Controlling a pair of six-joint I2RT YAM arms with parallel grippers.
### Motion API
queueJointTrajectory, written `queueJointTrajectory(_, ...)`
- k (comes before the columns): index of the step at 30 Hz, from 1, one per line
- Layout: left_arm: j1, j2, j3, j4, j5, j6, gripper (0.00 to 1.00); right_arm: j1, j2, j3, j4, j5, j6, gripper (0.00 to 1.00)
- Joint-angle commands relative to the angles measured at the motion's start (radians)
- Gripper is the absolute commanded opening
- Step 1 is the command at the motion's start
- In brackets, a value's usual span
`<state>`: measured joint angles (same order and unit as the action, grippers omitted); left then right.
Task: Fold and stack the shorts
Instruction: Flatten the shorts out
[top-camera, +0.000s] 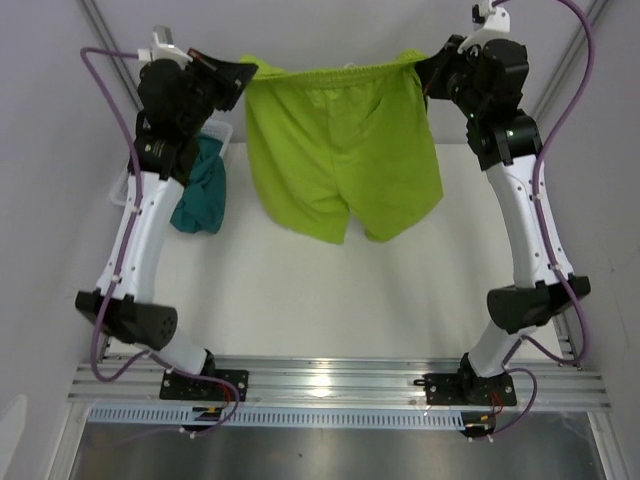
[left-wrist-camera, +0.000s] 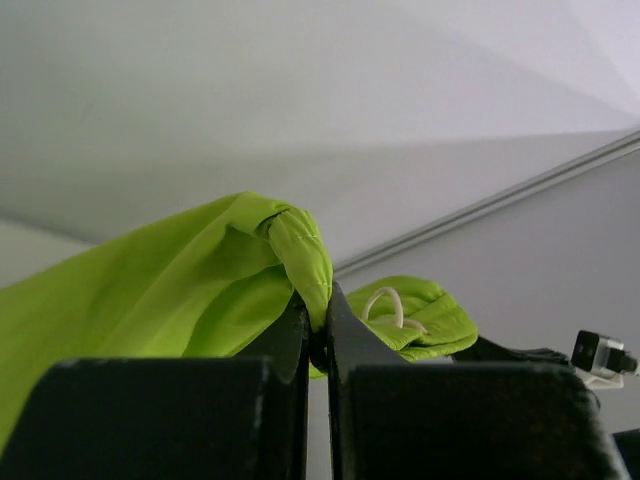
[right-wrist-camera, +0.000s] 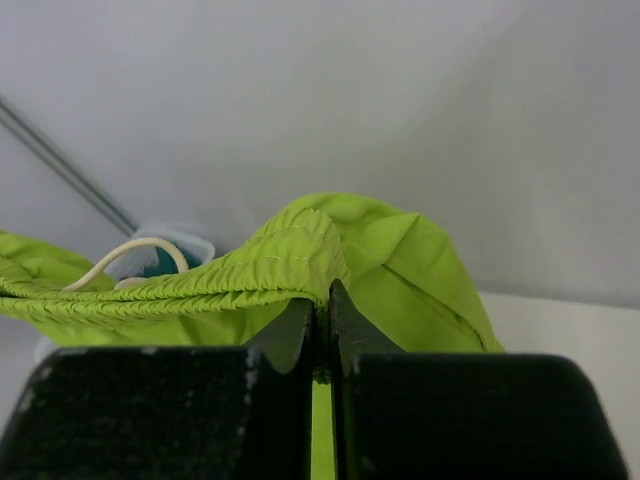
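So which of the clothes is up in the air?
The bright green shorts. The left gripper and right gripper hold them up by the waistband; the teal cloth lies low beside the left arm.

The gathered waistband of the shorts (right-wrist-camera: 290, 262) is pinched by the right gripper (right-wrist-camera: 322, 305) (a white drawstring (right-wrist-camera: 128, 250) is looped at left).
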<state>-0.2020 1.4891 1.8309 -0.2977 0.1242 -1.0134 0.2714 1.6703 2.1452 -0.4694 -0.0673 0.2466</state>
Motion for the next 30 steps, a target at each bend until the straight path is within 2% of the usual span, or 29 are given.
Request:
queueJointTrajectory(1,0.039,0.114,0.305,0.117,0.032,-0.004,0.0,-0.054,0.074,0.218,0.139,-0.008,0.051,0.0)
queueJointTrajectory(2,0.041,0.158,0.362,0.115,0.066,-0.008,0.0,-0.058,0.08,0.22,0.143,-0.014,0.056,0.0)
queueJointTrajectory(4,0.044,0.168,0.37,0.146,0.097,-0.019,0.0,-0.063,0.059,0.17,0.15,-0.041,0.057,0.0)
queueJointTrajectory(6,0.044,0.134,0.279,0.196,0.13,-0.019,0.0,-0.064,0.019,0.093,0.161,-0.046,0.06,0.0)
queueJointTrajectory(7,0.044,0.114,0.242,0.216,0.143,-0.017,0.0,-0.069,-0.031,-0.001,0.169,-0.049,0.062,0.0)
queueJointTrajectory(8,0.044,0.087,0.102,0.239,0.153,-0.013,0.0,-0.072,-0.062,-0.057,0.179,-0.051,0.065,0.0)
queueJointTrajectory(10,0.046,-0.019,-0.013,0.295,0.154,-0.008,0.0,-0.084,-0.165,-0.167,0.195,-0.057,0.069,0.0)
queueJointTrajectory(12,0.046,-0.107,-0.265,0.347,0.153,-0.001,0.0,-0.089,-0.239,-0.348,0.178,-0.062,0.059,0.0)
queueJointTrajectory(13,0.047,-0.198,-0.401,0.357,0.155,0.004,0.0,-0.087,-0.282,-0.428,0.166,-0.069,0.056,0.0)
queueJointTrajectory(14,0.046,-0.248,-0.47,0.356,0.155,0.015,0.0,-0.086,-0.381,-0.609,0.166,-0.086,0.059,0.0)
queueJointTrajectory(15,0.046,-0.297,-0.54,0.358,0.155,0.015,0.0,-0.084,-0.435,-0.704,0.167,-0.095,0.069,0.0)
queueJointTrajectory(16,0.046,-0.397,-0.763,0.362,0.15,0.003,0.0,-0.084,-0.489,-0.793,0.164,-0.101,0.1,0.0)
queueJointTrajectory(18,0.046,-0.495,-0.899,0.374,0.149,-0.005,0.0,-0.08,-0.636,-1.015,0.147,-0.107,0.134,0.0)
queueJointTrajectory(19,0.046,-0.582,-1.076,0.362,0.153,-0.001,0.0,-0.068,-0.677,-1.075,0.112,-0.109,0.155,0.0)
queueJointTrajectory(21,0.046,-0.66,-1.21,0.321,0.15,0.006,0.0,-0.038,-0.772,-1.209,0.034,-0.117,0.161,0.0)
queueJointTrajectory(26,0.046,-0.921,-1.47,0.169,0.149,0.032,0.01,0.124,-0.925,-1.373,-0.144,-0.095,0.256,0.0)
queueJointTrajectory(30,0.044,-1.065,-1.513,-0.007,0.146,0.071,0.0,0.287,-0.977,-1.391,-0.369,-0.045,0.341,0.0)
